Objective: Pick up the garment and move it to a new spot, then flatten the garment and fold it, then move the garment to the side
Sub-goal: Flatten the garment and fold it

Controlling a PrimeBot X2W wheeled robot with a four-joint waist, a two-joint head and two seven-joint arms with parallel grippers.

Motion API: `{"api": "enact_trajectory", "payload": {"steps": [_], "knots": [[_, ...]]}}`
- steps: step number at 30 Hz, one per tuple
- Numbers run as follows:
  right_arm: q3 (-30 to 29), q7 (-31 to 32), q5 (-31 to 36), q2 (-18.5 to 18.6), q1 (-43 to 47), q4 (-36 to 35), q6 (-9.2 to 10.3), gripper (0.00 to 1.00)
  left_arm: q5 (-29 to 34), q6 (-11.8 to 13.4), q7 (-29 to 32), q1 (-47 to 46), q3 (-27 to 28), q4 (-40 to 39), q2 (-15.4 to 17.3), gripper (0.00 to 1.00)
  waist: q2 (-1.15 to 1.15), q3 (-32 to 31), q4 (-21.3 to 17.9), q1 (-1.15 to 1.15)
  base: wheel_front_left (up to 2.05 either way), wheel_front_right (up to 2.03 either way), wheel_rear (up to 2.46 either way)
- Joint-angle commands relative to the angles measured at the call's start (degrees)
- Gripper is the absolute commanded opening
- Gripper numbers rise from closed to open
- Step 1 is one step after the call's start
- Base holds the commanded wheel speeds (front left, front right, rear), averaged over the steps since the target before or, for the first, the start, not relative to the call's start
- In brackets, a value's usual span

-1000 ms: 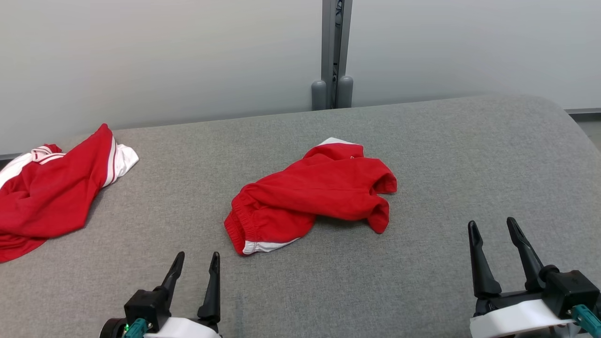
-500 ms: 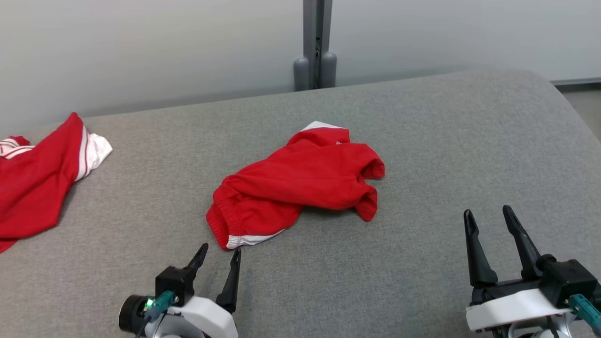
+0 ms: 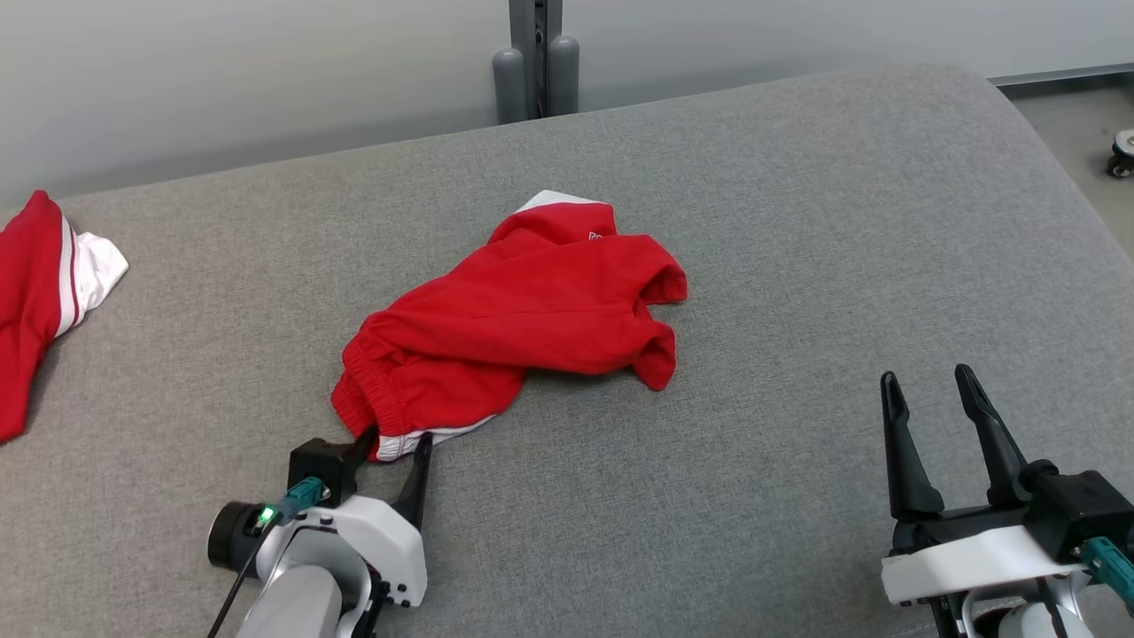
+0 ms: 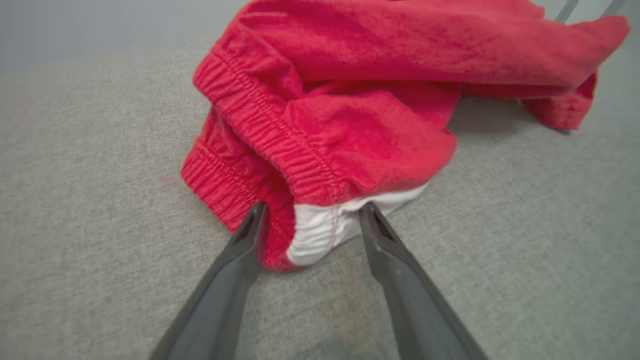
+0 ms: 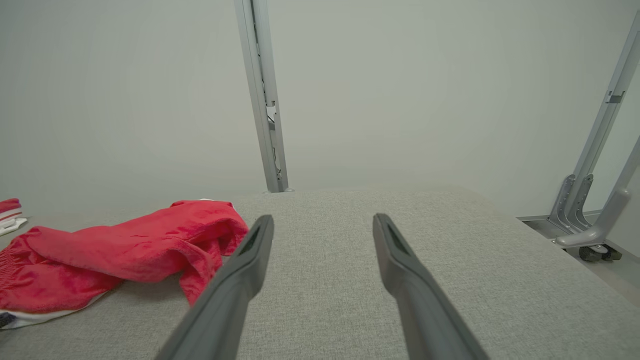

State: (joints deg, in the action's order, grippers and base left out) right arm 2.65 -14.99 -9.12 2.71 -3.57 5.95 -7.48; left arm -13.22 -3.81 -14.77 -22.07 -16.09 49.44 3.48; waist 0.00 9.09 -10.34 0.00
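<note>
The crumpled red garment at mid-frame is fuzzy matt cloth, its waistband puckered elastic, its trim smooth white. The grey padded surface under it is coarse woven fabric. The grey upright post, top centre, looks like smooth metal.

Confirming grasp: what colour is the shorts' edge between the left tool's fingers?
White trim beside red waistband; clearest in left wrist view.
</note>
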Motion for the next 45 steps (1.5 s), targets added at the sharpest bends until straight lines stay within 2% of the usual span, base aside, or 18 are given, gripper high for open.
{"api": "enact_trajectory", "payload": {"steps": [1, 2, 6, 13, 19, 26, 33, 37, 40, 45], "knots": [[-0.2, -0.3, -0.3, 0.3, -0.4, -0.2, -0.03, 1.00, -0.1, -0.3, -0.3, -1.2, -0.3, 0.1, 0.2, 0.16, 0.00, 0.0, 0.0, 0.00, 0.00, 0.00, 0.00], [-0.3, -0.3, -0.3, 0.3, -0.3, -0.2, -0.03, 1.00, 0.0, -0.5, -0.4, -1.4, -0.6, -0.1, 0.2, 0.00, 0.00, 0.0, 0.0, 0.00, 0.00, 0.00, 0.00], [-0.3, -0.3, -0.5, 0.3, -0.4, 0.0, -0.03, 1.00, 0.3, -1.2, -0.4, -1.8, -1.4, -2.2, 0.0, 0.00, 0.00, -0.4, 0.2, 0.00, 0.00, 0.00, 0.00], [0.1, -0.3, -0.4, 0.3, 0.3, 0.4, -0.03, 1.00, 0.0, -2.6, -0.5, -0.1, -6.4, -13.3, -0.5, 0.00, 0.00, -1.6, 0.4, 0.00, 0.00, 0.00, 0.00], [0.2, -0.3, -0.2, 0.3, 0.6, 0.7, -0.03, 1.00, -3.7, -2.5, -0.4, -0.3, -13.4, -22.6, -0.4, 0.00, 0.00, -2.2, 0.3, 0.00, 0.00, 0.00, 0.00], [0.7, -0.3, -0.1, 0.4, 0.8, 1.4, -0.03, 1.00, -7.7, -1.6, -0.1, -7.3, -21.8, -28.2, -0.5, 0.00, 0.00, -3.4, 0.0, 0.00, 0.00, 0.00, 0.00], [2.0, -0.3, -0.8, 0.4, 0.5, 1.8, -0.03, 1.00, -13.4, 2.0, -0.2, -16.8, -27.0, -29.3, -0.5, 0.00, 0.00, -3.6, -2.1, 0.00, 0.00, 0.00, 0.00], [1.8, -0.3, -1.0, 0.3, 0.9, 1.8, -0.03, 1.00, -16.5, 5.3, -0.3, -19.3, -27.1, -28.6, -0.4, 0.00, 0.00, -3.4, -2.7, 0.00, 0.00, 0.00, 0.00], [1.3, -0.3, -1.0, 0.3, 1.1, 1.9, -0.03, 1.00, -17.7, 7.7, -0.4, -19.1, -26.1, -24.9, -0.4, 0.00, 0.00, -2.9, -2.4, 0.00, 0.00, 0.00, 0.00], [1.4, -0.3, -1.3, 0.4, 0.6, 2.2, -0.03, 1.00, -19.1, 10.3, -0.3, -16.3, -23.9, -15.5, 1.1, 0.00, 0.00, -2.4, -0.9, 0.00, 0.00, 0.00, 0.00]]}}
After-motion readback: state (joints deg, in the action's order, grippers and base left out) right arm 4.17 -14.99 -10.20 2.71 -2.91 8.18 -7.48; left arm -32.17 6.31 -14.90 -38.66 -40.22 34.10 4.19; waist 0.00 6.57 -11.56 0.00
